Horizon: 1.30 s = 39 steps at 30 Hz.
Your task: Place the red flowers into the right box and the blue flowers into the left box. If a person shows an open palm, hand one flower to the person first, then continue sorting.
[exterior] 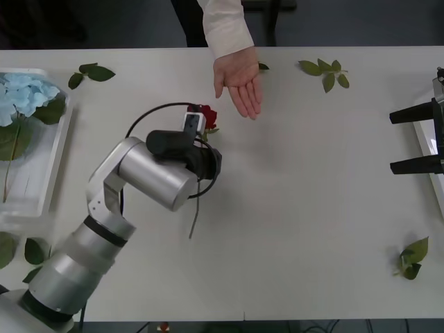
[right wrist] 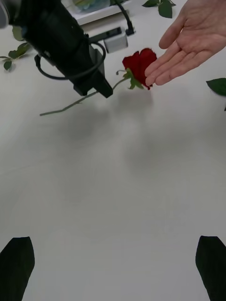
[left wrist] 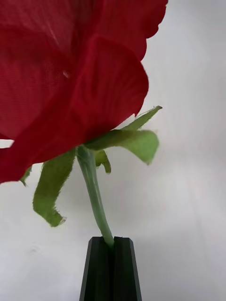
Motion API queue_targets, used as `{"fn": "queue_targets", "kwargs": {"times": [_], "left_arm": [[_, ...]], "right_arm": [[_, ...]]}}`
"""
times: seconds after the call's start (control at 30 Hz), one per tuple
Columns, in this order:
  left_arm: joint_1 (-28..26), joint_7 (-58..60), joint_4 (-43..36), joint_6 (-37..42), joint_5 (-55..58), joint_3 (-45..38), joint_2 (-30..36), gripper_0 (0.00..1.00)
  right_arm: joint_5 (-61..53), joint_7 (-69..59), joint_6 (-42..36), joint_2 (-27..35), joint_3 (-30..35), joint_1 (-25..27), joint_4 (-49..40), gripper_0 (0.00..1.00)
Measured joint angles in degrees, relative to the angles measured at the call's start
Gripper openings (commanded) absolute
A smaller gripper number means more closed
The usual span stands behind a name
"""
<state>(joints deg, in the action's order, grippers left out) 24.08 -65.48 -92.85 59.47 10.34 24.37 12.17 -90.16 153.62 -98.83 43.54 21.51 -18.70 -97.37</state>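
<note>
A person's hand (exterior: 238, 82) lay palm-up over the far edge of the surface (exterior: 312, 208), a little left of its middle, and that open palm was why the left gripper (left wrist: 111, 244) would carry a rose (exterior: 206, 116) toward it rather than toward a box. The left jaws were closed on the green stem just below the head, the grip low enough to leave the bloom free for the taking; the rest of the stem trailed back under the wrist toward the near edge. From the right wrist view the red head (right wrist: 139, 66) sat just beside the fingertips (right wrist: 155, 77), perhaps touching them, though I could not tell for sure. The handover looked barely begun, with the jaws not yet let go. The left box (exterior: 48, 187) rested at the left edge with a blue flower (exterior: 24, 97) in it, so some sorting was already finished. The right gripper (exterior: 416, 141) waited at the right edge, jaws open and holding nothing, beside the right box (exterior: 424, 142), probably to stay clear of the exchange. Loose leaf sprigs (exterior: 325, 72) lay scattered along the far edge and near the corners.
</note>
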Motion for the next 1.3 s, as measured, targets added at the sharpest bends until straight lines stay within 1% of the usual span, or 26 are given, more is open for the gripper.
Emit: {"fn": "queue_targets", "kwargs": {"times": [0.2, 0.3, 0.4, 0.47, 0.6, 0.67, 0.73, 0.8, 0.93, 1.0, 1.13, 1.2, 1.3], "left_arm": [[-2.70, -0.09, -16.27, 4.74, 8.92, -4.73, 6.48, 0.00], [-4.76, -2.45, -23.91, 6.80, 17.10, -9.44, 9.00, 0.00], [-6.93, -7.97, -29.94, 6.78, 24.12, -14.23, 10.74, 0.00], [-8.26, -10.29, -32.51, 4.99, 29.19, -16.92, 11.60, 0.00], [-10.40, -11.56, -34.46, -2.19, 38.43, -19.95, 12.32, 0.00], [-11.25, -15.73, -34.44, -6.64, 44.22, -20.51, 12.32, 0.00], [-11.98, -22.42, -34.44, -10.57, 50.44, -20.65, 12.32, 0.00], [-12.54, -26.97, -34.44, -13.18, 55.71, -20.65, 12.31, 0.00], [-13.42, -28.18, -34.44, -17.57, 63.60, -20.36, 12.31, 0.00], [-13.70, -30.68, -34.44, -19.86, 65.80, -19.58, 12.31, 0.00], [-13.82, -39.36, -34.44, -23.74, 67.72, -16.48, 12.28, 0.00], [-13.82, -39.45, -34.44, -25.66, 68.02, -14.81, 12.15, 0.00], [-13.82, -39.46, -34.39, -29.19, 67.68, -12.53, 11.55, 0.00]], "right_arm": [[0.00, 0.00, 0.00, 0.00, 0.00, 0.00, 0.00, 1.00], [0.00, 0.00, 0.00, 0.00, 0.00, 0.00, 0.00, 1.00], [0.00, 0.00, 0.00, 0.00, 0.00, 0.00, -0.01, 1.00], [0.00, 0.00, 0.00, 0.00, 0.00, 0.00, -0.01, 1.00], [0.00, 0.00, -0.22, -0.01, -0.32, 0.91, 0.00, 1.00], [-0.15, 0.00, -0.28, 0.00, -0.69, 2.04, 0.00, 1.00], [-0.84, 0.00, -0.28, 0.00, -0.88, 2.85, 0.00, 1.00], [-1.38, 0.00, -0.29, 0.00, -0.87, 3.24, 0.00, 1.00], [-2.74, -0.29, -0.52, 0.00, -0.87, 3.30, 0.00, 1.00], [-3.91, -2.19, -1.41, 0.00, -0.87, 3.30, 0.00, 1.00], [-7.57, -15.12, -2.62, -0.08, -0.87, 3.30, 0.00, 1.00], [-9.46, -20.36, -2.99, -0.28, -0.87, 3.30, 0.00, 1.00], [-11.18, -22.87, -3.74, -1.19, -0.87, 3.30, 0.00, 1.00]]}}
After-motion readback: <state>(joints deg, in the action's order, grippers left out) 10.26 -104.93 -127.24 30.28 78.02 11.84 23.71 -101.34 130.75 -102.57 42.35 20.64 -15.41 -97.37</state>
